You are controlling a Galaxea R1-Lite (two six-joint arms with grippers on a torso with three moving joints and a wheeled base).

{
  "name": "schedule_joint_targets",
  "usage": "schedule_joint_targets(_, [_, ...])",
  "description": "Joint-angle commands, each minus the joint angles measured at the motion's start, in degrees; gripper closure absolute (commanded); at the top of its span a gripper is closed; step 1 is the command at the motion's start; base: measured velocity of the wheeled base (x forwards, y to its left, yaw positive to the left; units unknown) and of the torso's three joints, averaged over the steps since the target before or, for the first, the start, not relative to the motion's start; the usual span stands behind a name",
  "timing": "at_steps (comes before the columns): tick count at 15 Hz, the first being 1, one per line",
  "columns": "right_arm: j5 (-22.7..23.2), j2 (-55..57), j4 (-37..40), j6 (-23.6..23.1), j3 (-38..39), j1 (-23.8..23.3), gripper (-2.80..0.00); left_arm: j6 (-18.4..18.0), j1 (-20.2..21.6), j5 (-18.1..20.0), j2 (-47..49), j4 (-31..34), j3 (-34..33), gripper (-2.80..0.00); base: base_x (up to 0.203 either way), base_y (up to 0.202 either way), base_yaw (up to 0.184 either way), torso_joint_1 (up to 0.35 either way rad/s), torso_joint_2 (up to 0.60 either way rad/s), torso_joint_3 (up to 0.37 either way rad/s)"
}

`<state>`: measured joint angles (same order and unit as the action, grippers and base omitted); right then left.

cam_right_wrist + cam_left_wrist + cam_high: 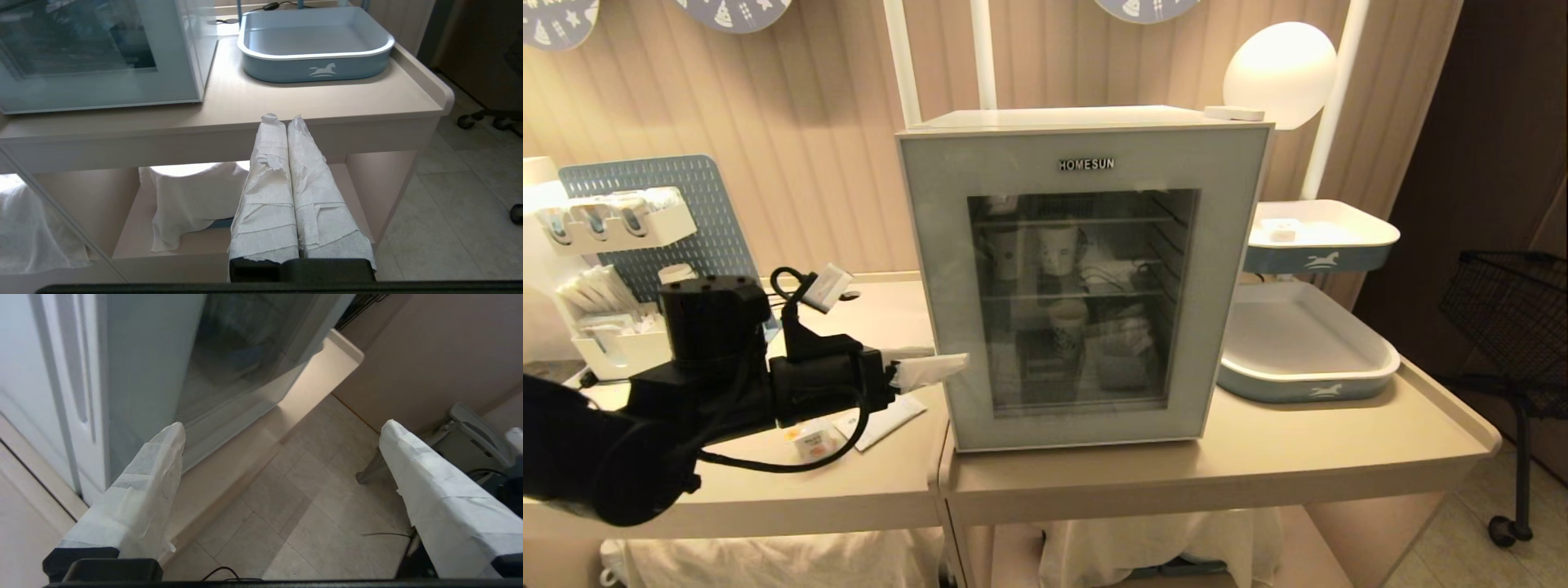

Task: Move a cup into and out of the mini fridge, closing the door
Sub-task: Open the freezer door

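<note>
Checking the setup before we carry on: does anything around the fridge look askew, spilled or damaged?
Nothing stands out. The mini fridge sits square on the counter with its door shut and cups upright inside. The left gripper is open at the door's edge, holding nothing.

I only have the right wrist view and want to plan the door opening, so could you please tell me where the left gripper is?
Observer: The left gripper hangs open at the left edge of the door, low down.
Operator: Thank you. Is the door shut?
Observer: Yes, it sits flush against the mini fridge.
Operator: And where is the cup?
Observer: The cup is inside the fridge, on a shelf behind the door.
</note>
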<state>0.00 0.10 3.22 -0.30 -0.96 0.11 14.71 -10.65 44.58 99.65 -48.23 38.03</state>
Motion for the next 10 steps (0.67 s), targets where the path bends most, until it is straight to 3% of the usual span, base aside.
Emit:
schedule_joint_targets(1, [0.0,0.1,0.0,0.0,0.0,0.1,0.0,0.4,-0.3,0.3,-6.3,0.0,-2.9,-2.8,0.0,0.0,0.0,0.0,0.0,0.0])
schedule_joint_targets(6, [0.0,0.1,0.0,0.0,0.0,0.1,0.0,0.3,3.0,-2.3,-3.6,0.1,0.0,-2.8,0.0,0.0,0.0,0.0,0.0,0.0])
schedule_joint_targets(10, [0.0,0.1,0.0,0.0,0.0,0.1,0.0,0.0,3.1,-6.0,1.8,0.0,3.4,-2.8,0.0,0.0,0.0,0.0,0.0,0.0])
